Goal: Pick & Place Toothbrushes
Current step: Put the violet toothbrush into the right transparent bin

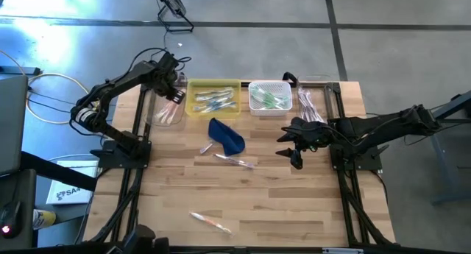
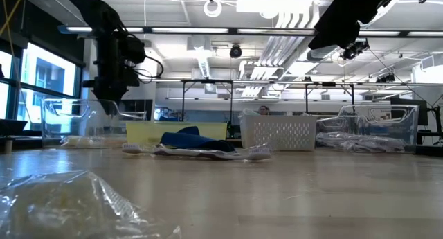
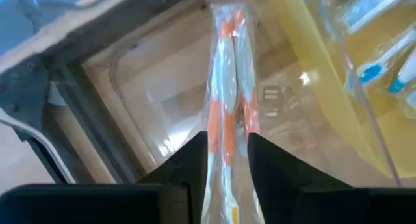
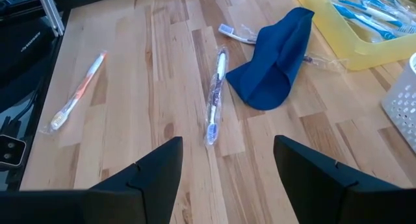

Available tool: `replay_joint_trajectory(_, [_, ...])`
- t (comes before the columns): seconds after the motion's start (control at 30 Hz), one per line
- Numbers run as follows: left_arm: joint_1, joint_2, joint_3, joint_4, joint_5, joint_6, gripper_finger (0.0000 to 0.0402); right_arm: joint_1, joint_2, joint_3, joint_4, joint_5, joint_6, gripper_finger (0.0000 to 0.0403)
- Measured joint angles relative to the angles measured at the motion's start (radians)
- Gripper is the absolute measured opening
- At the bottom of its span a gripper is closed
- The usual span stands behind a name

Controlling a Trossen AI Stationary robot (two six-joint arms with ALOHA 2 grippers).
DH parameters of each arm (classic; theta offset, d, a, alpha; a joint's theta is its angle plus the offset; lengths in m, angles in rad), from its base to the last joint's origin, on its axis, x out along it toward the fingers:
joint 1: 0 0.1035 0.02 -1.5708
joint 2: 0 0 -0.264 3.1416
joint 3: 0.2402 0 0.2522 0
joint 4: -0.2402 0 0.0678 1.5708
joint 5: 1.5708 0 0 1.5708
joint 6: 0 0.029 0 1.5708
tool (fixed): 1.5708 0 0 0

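Crinkled clear wrapping (image 2: 66,197) fills the lower left of the low view, probably the wrapped orange toothbrush (image 1: 211,221) that the high view shows at the bottom centre of the tabletop (image 1: 294,210). At the upper left of the high view the left tool (image 1: 174,92) hangs over the clear bin (image 1: 163,110) beside the yellow tray (image 1: 193,107); its wrist view shows its two dark fingers (image 3: 188,165) slightly apart with a wrapped orange toothbrush pack (image 3: 227,87) running between them, and I cannot tell whether they grip it or have just let go. The right tool (image 1: 291,147) hovers right of centre over the tabletop, fingers spread wide with nothing between them, near a blue-accented wrapped toothbrush (image 4: 214,97) that lies just beside the dark blue pouch (image 4: 276,58). Other toothbrushes sit in the yellow tray, in the white basket (image 1: 269,88) and in a clear bin at the upper right (image 1: 313,103). One risk, as I judge it, is that the slippery wrapper catches on a finger of the left tool and is carried out of the bin when the arm lifts. Another is that the right tool pinches only loose film, or snags the pouch, and the toothbrush slides away.
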Motion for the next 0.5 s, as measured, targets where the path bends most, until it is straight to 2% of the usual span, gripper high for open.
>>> replay_joint_trajectory(0.5, [0.000, 0.000, 0.000, 0.147, -0.001, -0.004, 0.0113, 0.000, 0.000, 0.000, 0.000, 0.000, 0.000, 0.0234])
